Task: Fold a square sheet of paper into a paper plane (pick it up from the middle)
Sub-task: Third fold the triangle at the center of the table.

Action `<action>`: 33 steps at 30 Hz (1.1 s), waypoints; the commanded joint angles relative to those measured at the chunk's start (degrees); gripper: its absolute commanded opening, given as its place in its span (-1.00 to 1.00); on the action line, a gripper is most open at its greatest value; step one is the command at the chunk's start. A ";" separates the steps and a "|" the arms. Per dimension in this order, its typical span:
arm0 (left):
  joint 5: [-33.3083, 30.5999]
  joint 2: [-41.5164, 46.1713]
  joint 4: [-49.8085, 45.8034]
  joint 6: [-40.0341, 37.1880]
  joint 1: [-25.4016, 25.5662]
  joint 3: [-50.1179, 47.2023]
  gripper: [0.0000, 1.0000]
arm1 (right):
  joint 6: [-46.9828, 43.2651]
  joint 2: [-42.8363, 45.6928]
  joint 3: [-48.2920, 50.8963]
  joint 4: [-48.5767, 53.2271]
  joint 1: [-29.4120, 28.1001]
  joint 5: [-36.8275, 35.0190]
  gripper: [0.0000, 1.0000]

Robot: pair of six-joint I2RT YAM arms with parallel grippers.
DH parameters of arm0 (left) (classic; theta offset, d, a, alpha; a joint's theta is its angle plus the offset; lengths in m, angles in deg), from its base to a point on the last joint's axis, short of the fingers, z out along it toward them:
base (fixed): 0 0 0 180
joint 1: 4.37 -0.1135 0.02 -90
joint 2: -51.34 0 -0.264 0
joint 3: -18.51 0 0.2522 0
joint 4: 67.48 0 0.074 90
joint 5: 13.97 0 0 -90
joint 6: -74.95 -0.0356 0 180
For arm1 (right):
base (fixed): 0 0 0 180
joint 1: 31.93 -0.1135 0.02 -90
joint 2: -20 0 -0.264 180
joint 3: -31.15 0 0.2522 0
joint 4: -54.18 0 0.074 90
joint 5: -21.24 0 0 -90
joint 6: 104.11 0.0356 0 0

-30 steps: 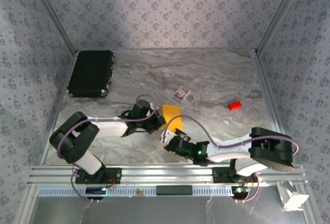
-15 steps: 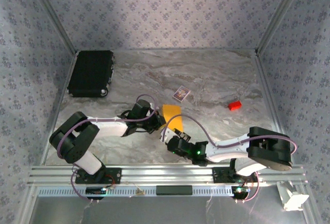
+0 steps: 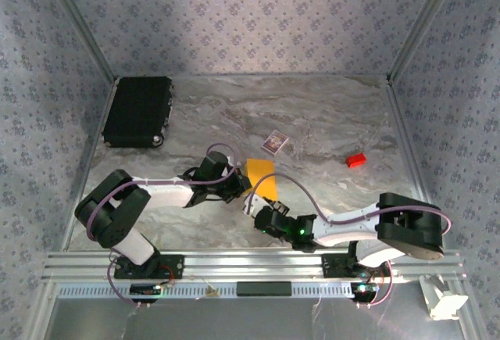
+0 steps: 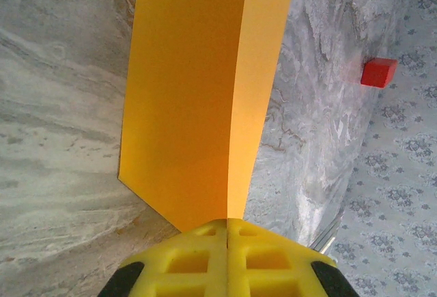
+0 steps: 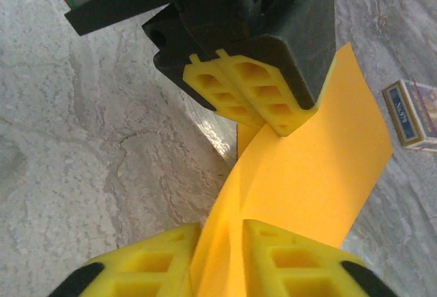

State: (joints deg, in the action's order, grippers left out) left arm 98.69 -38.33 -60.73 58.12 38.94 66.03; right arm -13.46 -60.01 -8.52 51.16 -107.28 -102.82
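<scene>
- The marble-patterned table [image 3: 328, 121] carries a job barely begun, by my reading: there is no pointed dart anywhere on it, just one strip of orange-yellow paper near the middle of the near half.
- A black case [image 3: 138, 112] lies at the far left corner, well apart from the work.
- The square sheet of paper [image 3: 262, 174] runs from my two pincers away toward the far side. From above it looks like a narrow rectangle. My left wrist view shows the sheet [image 4: 198, 92] bent along one lengthwise crease, with a wide panel on one side and a slimmer one on the other. I judge that a first centre fold is in or being set. The nose corners, the wing folds and the final dart shape are all yet to be made.
- My left pincer [image 4: 227, 225] is clenched on the near end of the sheet, yellow fingers pressed flat together with the paper coming out between them. My right wrist view shows the same pincer [image 5: 249, 99] biting the paper's [image 5: 307, 181] edge.
- My right pincer [image 5: 222, 232] straddles the sheet just near of the left one, a finger on each side. A slit remains between them, and I cannot tell whether they pinch the paper or merely bracket it.
- A small patterned card [image 3: 273, 142] sits just beyond the sheet's far end, apart from it.
- A tiny red block [image 3: 356, 160] rests off to the right, untouched.
</scene>
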 commanded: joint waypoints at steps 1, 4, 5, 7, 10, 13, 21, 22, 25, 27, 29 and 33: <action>-0.14 -0.33 0.23 -0.19 0.49 0.56 -1.00 | 1.32 1.44 0.62 0.11 0.46 0.68 -0.63; -0.03 -0.35 0.24 -0.15 0.54 0.63 -1.00 | 0.61 1.79 0.69 0.84 0.62 1.88 -0.80; 0.07 -0.33 0.23 -0.29 0.49 0.69 -1.00 | 0.57 1.92 0.69 1.09 0.73 2.25 -0.85; 0.17 -0.27 -0.20 -0.58 0.46 0.87 -0.92 | 1.08 2.15 0.62 2.14 1.38 3.05 -0.96; -0.42 0.72 -1.72 -1.65 0.48 1.30 -0.68 | 1.96 2.70 0.60 2.88 2.02 4.62 -1.00; -1.27 2.76 -5.49 -4.07 0.29 2.39 -0.45 | 3.50 3.64 0.69 3.13 2.88 6.24 -1.00; -8.75 10.75 -24.28 -13.38 -1.86 7.68 0.31 | 11.78 8.09 2.34 4.45 10.86 28.81 -1.00; -8.99 11.36 -24.90 -13.71 -2.44 7.72 0.31 | 13.18 8.33 2.65 4.79 11.89 30.89 -1.00; -8.78 12.38 -25.85 -14.50 -3.56 7.61 0.27 | 18.27 9.10 3.06 5.15 15.81 38.32 -1.00; -8.36 12.52 -25.79 -14.91 -3.94 7.68 0.16 | 20.94 9.13 2.80 5.76 17.84 41.79 -1.00; -7.85 12.20 -25.70 -15.69 -4.07 8.03 0.01 | 22.93 9.06 2.80 5.83 19.35 43.35 -1.00; -5.41 9.72 -24.96 -17.67 -4.04 10.46 -0.18 | 25.89 7.74 2.32 4.90 22.84 49.15 -1.00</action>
State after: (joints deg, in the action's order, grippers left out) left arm 91.48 -27.19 -85.03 43.21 35.01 73.59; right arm 7.81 -51.79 -6.12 55.62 -86.06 -60.73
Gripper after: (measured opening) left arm 0.421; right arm 0.052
